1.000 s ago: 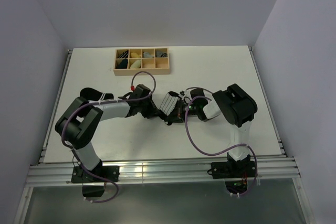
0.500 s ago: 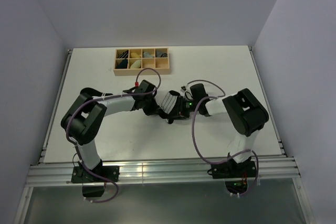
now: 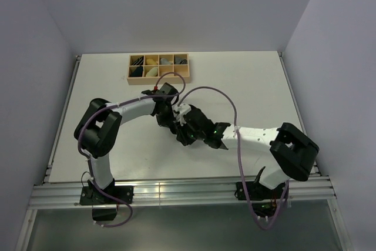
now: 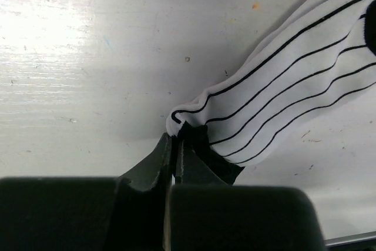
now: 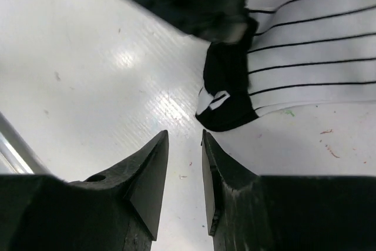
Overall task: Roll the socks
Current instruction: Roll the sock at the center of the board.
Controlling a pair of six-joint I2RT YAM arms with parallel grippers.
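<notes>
A white sock with thin black stripes lies flat on the table. My left gripper is shut on its near end, where the white edge meets a black piece of fabric. In the right wrist view the same striped sock lies at the upper right, and the black piece shows small white marks. I cannot tell whether this black piece is the black sock or the striped sock's end. My right gripper is open just short of it, holding nothing. From above, both grippers cover the socks.
A wooden divided box with several sock rolls stands at the back of the white table. A purple cable arcs over the right arm. The metal rail runs along the near edge.
My left gripper has shut on the sock's end. My right gripper has let go and opened. Its arm swung from the right of the socks round to their near side.
</notes>
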